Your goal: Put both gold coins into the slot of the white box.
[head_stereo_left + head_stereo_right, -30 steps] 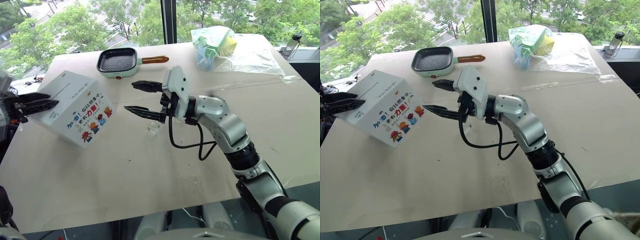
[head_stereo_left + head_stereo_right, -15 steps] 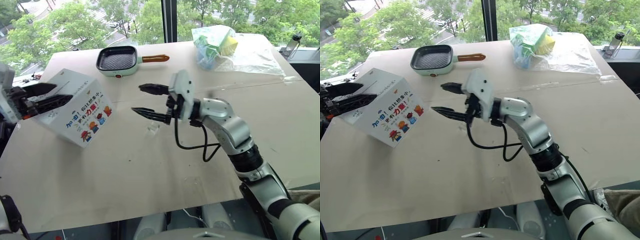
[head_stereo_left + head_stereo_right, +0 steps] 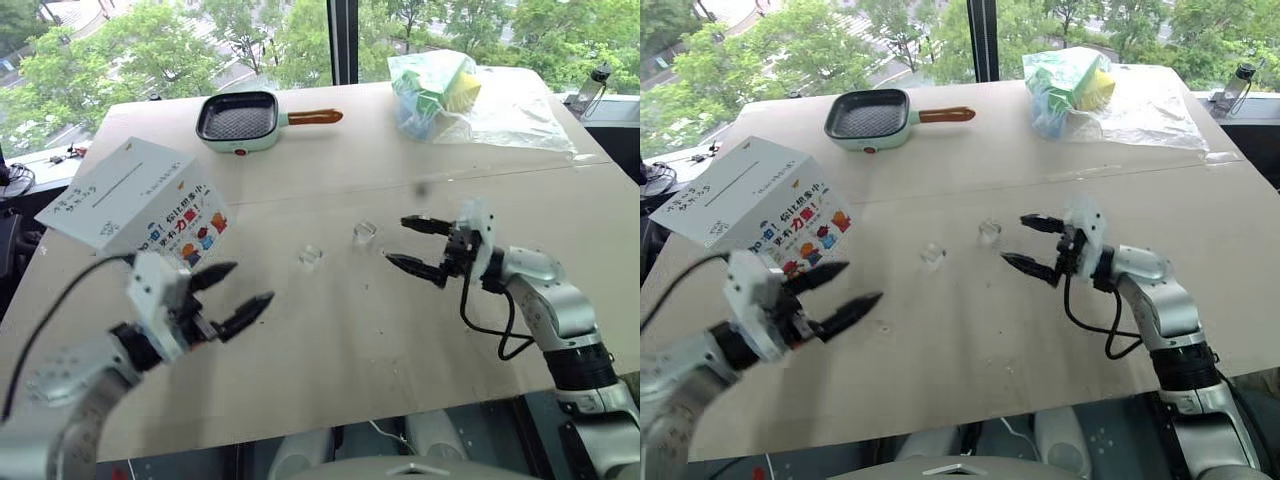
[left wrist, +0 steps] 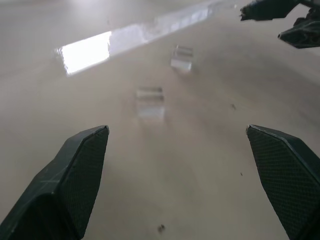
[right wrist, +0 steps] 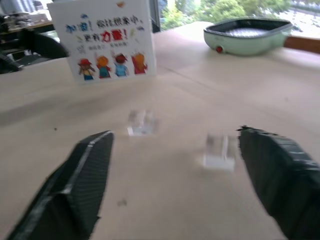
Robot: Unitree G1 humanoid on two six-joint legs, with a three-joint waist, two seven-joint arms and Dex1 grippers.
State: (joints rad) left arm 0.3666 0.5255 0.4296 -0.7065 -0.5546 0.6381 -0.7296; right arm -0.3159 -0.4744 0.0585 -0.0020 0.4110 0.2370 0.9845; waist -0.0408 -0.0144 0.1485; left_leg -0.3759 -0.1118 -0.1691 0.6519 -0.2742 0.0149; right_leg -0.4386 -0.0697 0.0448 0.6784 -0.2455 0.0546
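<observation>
Reaching low over the table [image 3: 330,340], the left gripper [image 3: 228,297] points forward and toward the right, its two black fingers spread wide and pinching nothing. The right gripper [image 3: 412,246] hangs just above the tabletop, aimed level and toward the left, its fingers likewise spread and empty, the arm bent back at the elbow with a black cable looping beneath it. Between the two grippers lie two small clear holders [image 3: 311,257], one nearer the left fingertips, the other [image 3: 364,233] close ahead of the right ones; both stand apart from either gripper. The white box [image 3: 135,205] sits tilted just beyond the left gripper, its cartoon side facing the robot and the slot [image 3: 117,185] running across its written-on top face. No coins can be made out; whether the holders hold them cannot be told. Farther beyond the box rests a mint-green pan [image 3: 238,122], and beyond the right gripper a plastic bag [image 3: 440,92].
</observation>
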